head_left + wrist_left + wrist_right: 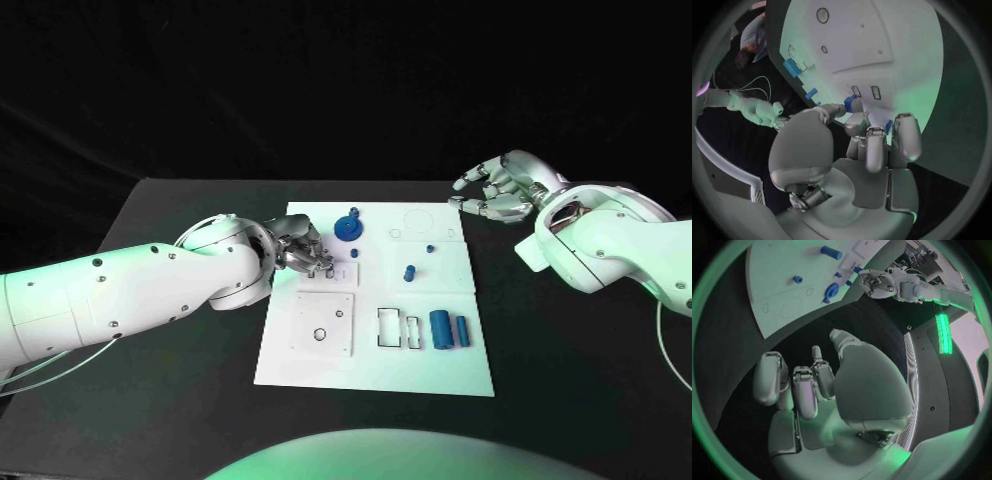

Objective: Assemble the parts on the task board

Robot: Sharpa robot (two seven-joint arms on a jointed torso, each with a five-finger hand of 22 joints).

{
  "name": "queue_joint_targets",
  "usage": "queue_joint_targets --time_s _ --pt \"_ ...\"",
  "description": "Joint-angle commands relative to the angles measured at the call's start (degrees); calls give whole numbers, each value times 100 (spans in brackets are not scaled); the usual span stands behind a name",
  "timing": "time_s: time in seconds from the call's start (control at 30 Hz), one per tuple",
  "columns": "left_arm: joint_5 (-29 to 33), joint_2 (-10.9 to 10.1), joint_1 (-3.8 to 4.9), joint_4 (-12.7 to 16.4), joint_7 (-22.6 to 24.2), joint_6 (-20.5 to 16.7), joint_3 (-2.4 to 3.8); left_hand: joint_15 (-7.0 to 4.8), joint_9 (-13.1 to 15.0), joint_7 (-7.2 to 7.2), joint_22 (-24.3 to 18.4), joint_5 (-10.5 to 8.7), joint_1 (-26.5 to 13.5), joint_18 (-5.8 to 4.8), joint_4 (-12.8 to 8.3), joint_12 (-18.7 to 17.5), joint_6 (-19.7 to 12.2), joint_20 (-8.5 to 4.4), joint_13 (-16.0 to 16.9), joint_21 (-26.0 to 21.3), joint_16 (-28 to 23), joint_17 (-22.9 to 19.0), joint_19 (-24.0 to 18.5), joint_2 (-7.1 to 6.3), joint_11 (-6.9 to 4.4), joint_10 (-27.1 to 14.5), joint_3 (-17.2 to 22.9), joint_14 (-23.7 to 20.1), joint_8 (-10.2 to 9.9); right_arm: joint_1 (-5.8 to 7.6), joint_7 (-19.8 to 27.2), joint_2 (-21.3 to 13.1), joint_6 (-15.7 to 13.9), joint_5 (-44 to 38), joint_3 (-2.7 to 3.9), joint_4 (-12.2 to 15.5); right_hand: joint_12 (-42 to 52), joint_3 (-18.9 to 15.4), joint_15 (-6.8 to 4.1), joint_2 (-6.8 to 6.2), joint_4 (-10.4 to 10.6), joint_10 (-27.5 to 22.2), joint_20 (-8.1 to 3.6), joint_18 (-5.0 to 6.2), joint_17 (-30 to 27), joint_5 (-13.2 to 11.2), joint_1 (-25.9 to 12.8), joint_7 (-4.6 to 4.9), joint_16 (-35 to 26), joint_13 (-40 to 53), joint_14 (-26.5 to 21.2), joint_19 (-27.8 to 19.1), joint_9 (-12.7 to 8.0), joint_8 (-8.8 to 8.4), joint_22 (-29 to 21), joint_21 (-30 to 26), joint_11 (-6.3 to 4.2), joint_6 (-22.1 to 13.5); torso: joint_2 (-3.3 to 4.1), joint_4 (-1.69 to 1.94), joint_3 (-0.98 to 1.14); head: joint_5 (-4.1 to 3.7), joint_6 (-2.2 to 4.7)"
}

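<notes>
Head view, task board: the white task board (378,375) lay in the middle of the black table (173,400).
Parts standing: a blue round part (348,228) stood near the far edge, and two small blue parts (410,271) were a little nearer the middle.
Parts waiting: two blue cylinders (450,330) lay beside the empty rectangular slots (394,328), so I judged that most of the work was left.
Left hand: the left hand (303,248) was over the board's left edge; its fingers (874,150) were curled around a small blue part (852,105), and it seemed pinched.
Right hand: the right hand (498,190) hovered off the far right corner, with its fingers (801,387) curled loosely and holding nothing.
</notes>
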Motion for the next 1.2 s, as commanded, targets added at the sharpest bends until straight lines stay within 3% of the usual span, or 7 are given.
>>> queue_joint_targets --time_s 0.03,0.33,0.53,0.67,0.73,0.8,1.2 --pt "-15 36 -2 -15 -81 178 2 -40 -7 -12 -1 -12 52 -32 -1253 -2 40 -8 -4 7 21 1509 25 -15 -15 40 1212 606 -30 -5 -8 5 59 -65 0 9 -34 28 -31 4 -3 -39 6 33 1273 -29 -75 2 -36 240 535 -24 7 37 130 -32 -8 -15 0 0 0 5 -14" --pt "15 78 -8 -53 -128 273 0 -40 -10 -12 3 -19 53 -33 -1253 -10 42 -8 -12 9 21 1509 27 -13 -16 40 1214 606 -34 -5 151 10 -47 -10 0 3 -66 77 -39 43 -22 -67 2 43 1245 -1 -81 -12 -49 202 527 -42 22 70 104 -76 -21 24 -5 2 -4 5 -31" --pt "24 88 -11 -59 -156 312 0 -40 -10 -12 3 -19 53 -33 -1253 -10 42 -8 -12 9 21 1509 27 -13 -16 40 1214 606 -34 -5 314 23 -160 131 -1 -11 -681 264 -62 -21 -29 -582 -17 184 661 9 -68 -20 -363 -462 346 -409 37 99 -351 -751 -37 15 -4 4 -5 0 -36" --pt "29 90 -12 -53 -165 332 0 -40 -16 -12 8 -32 55 -34 -1254 -15 44 -8 -14 11 21 1509 29 -10 -16 43 1218 606 -42 -5 429 35 -222 284 -3 -25 -2648 529 -49 -117 -29 -2116 4 581 -1172 11 -90 2 -1758 -2505 -403 -1605 71 130 -1936 -3054 -16 -56 -7 1 -6 0 -43" --pt "41 92 -12 -49 -170 344 -1 -40 -16 -12 8 -32 55 -34 -1254 -15 44 -8 -14 11 21 1509 29 -10 -16 43 1218 606 -42 -5 558 46 -287 416 -7 -40 -3313 711 8 -174 -33 -2386 44 608 -2454 15 -86 34 -3099 -3144 -1016 -1847 94 143 -2398 -3712 30 -108 -5 3 -4 2 -46" --pt "50 94 -12 -48 -175 352 -1 -40 -16 -12 8 -32 55 -34 -1254 -15 44 -8 -14 11 21 1509 29 -10 -16 43 1218 606 -42 -6 710 59 -358 560 -11 -57 -3653 883 29 -206 -64 -2379 85 605 -3169 29 -31 51 -4040 -3511 -1332 -1892 111 177 -2676 -4064 65 -78 -6 3 -4 5 -49" --pt "81 124 -13 -66 -211 419 -3 -39 -20 -12 4 -40 55 -33 -1255 -22 47 -8 -20 8 21 1509 25 -7 -15 44 1220 606 -48 -18 1257 93 -621 1100 -21 -110 -4149 1190 95 -265 -220 -2355 145 596 -3231 169 -20 106 -5009 -4251 -1371 -1874 111 192 -3185 -4676 113 -92 -10 -10 0 21 -66"
